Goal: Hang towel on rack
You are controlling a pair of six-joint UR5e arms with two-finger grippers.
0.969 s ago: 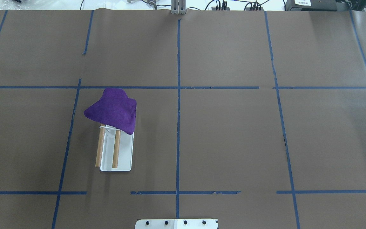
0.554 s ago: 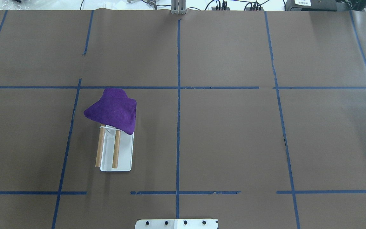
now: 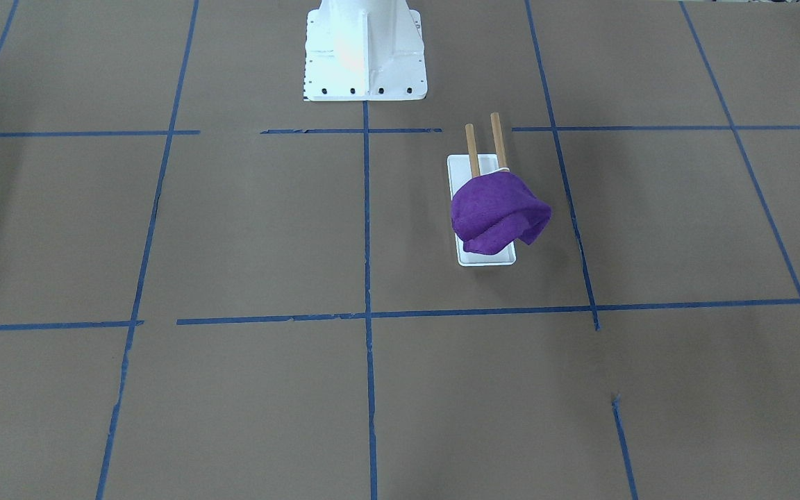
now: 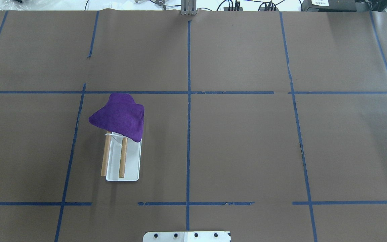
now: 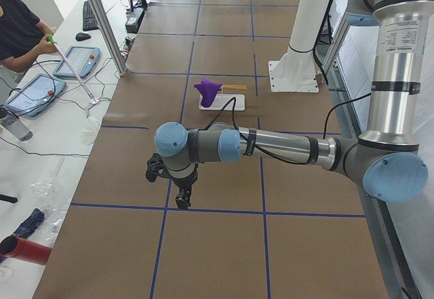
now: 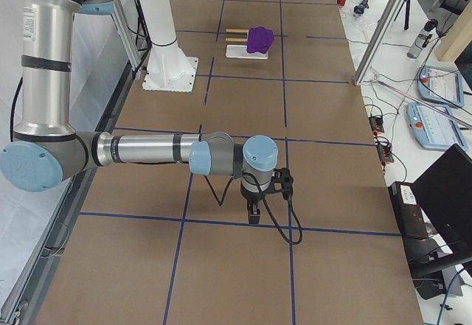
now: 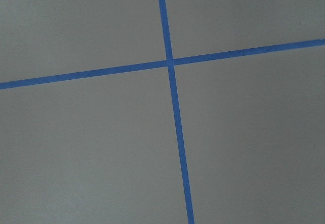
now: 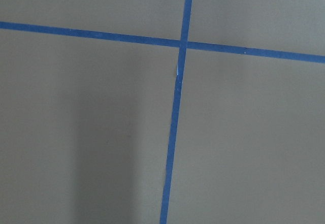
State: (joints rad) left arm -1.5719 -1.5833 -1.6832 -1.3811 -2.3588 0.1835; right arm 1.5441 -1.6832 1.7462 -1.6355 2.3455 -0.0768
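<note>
- Well, left claw (image 5: pixel 183 201) hangs high toward the tabletop (image 4: pixel 247 151) left edge; wide or narrow, cannot tell.
- Towel (image 4: pixel 119 117) drapes the far end of the rack (image 4: pixel 132 164), left half; nothing moved in the last second, so hanging looks done.
- Right claw (image 6: pixel 253 214) toward right edge, well apart; state cannot tell.

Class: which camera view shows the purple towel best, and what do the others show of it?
Overhead exterior: the towel shows whole and large, covering the far ends of the rack dowels. The front-facing view shows its hanging folds; both side views show it small and distant; the wrist views miss it.
</note>
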